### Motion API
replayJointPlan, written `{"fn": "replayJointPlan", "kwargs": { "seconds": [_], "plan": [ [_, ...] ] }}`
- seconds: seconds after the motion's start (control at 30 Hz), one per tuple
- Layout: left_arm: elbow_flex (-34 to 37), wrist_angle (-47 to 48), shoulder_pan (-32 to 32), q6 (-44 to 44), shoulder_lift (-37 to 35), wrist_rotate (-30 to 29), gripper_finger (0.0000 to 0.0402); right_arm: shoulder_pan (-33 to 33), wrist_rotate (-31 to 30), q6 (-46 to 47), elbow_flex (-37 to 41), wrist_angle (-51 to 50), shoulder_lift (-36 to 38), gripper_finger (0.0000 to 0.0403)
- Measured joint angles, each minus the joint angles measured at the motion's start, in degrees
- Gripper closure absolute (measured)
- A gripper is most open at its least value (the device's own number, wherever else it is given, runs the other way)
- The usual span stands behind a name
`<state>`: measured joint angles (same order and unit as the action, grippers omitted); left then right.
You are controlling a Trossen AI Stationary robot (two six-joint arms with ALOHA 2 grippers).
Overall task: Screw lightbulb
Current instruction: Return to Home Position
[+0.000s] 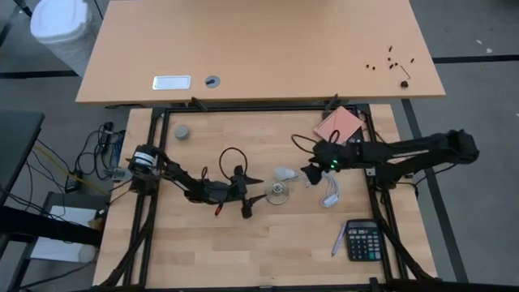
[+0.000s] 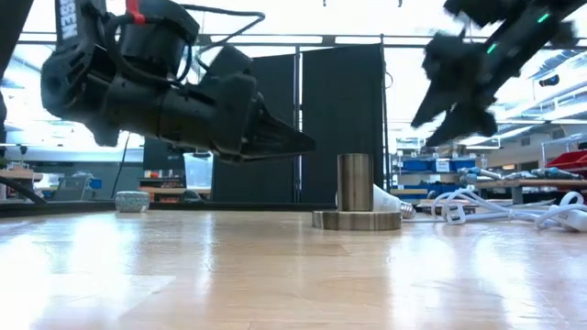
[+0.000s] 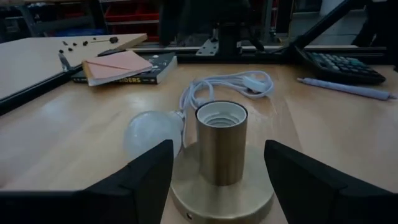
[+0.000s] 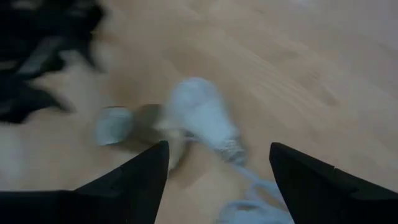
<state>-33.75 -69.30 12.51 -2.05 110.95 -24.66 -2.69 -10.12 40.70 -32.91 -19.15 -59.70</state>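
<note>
The brass socket (image 3: pixel 222 148) stands upright on its round base (image 1: pixel 277 193) in the middle of the table. The white lightbulb (image 3: pixel 151 133) lies on its side just beyond it (image 1: pixel 284 173), its base loose beside the white cord (image 1: pixel 331 191). My left gripper (image 1: pixel 247 195) hovers open to the left of the socket, fingers level and short of it (image 3: pixel 217 146). My right gripper (image 1: pixel 310 173) hangs open above and to the right of the bulb (image 4: pixel 202 115), slanting down, with nothing between its fingers (image 4: pixel 217 155).
A grey cap (image 1: pixel 182 130) sits at the far left of the table. A book with a pink pad (image 1: pixel 339 123) lies at the far right. A calculator (image 1: pixel 362 240) and a pen (image 1: pixel 338 240) lie at the near right. A second tabletop (image 1: pixel 259 49) stands beyond.
</note>
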Motion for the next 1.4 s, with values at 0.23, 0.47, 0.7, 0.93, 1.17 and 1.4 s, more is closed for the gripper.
{"fn": "replayJointPlan", "kwargs": {
  "seconds": [0.23,0.47,0.7,0.93,1.17,1.4],
  "plan": [
    [0.1,7.0,0.9,-1.8,-7.3,-2.0,0.0144,15.0,-9.2,-1.5,0.0,0.2,11.3,0.0124],
    [0.0,8.5,2.1,-2.7,-13.1,-3.8,0.0144,32.1,-27.5,-12.8,0.0,3.2,16.2,0.0132],
    [0.0,9.9,5.5,-1.2,-18.3,-3.1,0.0144,41.3,-30.3,-24.4,0.0,5.7,16.2,0.0133],
    [3.6,22.5,10.3,0.6,-29.2,2.3,0.0145,45.6,-32.5,-28.5,7.2,12.9,19.5,0.0133],
    [15.8,22.8,13.1,-2.8,-39.8,4.4,0.0145,46.3,-33.4,-28.3,15.0,20.0,23.3,0.0133],
    [24.5,19.3,13.3,-10.8,-43.2,4.6,0.0145,46.3,-33.1,-28.4,16.2,20.0,23.1,0.0130]
  ]
}}
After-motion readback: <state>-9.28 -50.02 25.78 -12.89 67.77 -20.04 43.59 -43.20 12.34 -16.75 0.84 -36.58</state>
